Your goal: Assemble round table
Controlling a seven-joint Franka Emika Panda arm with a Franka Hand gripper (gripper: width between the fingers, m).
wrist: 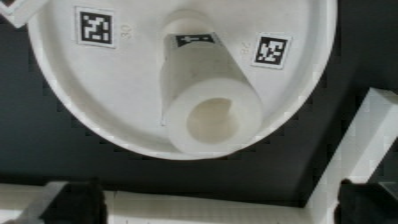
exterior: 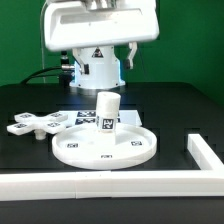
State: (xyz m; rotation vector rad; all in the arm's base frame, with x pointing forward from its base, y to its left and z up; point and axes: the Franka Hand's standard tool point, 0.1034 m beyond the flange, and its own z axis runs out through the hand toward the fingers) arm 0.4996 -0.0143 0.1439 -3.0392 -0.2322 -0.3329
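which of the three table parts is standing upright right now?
The short post, upright at the centre of the round disc. The disc and the cross-shaped piece lie flat.

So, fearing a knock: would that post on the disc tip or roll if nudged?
The post stands upright on the disc, taller than wide, so a nudge may tip it. Its round side suggests it would then roll.

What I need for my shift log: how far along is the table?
Done: the post stands upright on the disc. In hand: nothing, the pincer is open. Left: the cross-shaped piece lies loose beside the disc, unattached.
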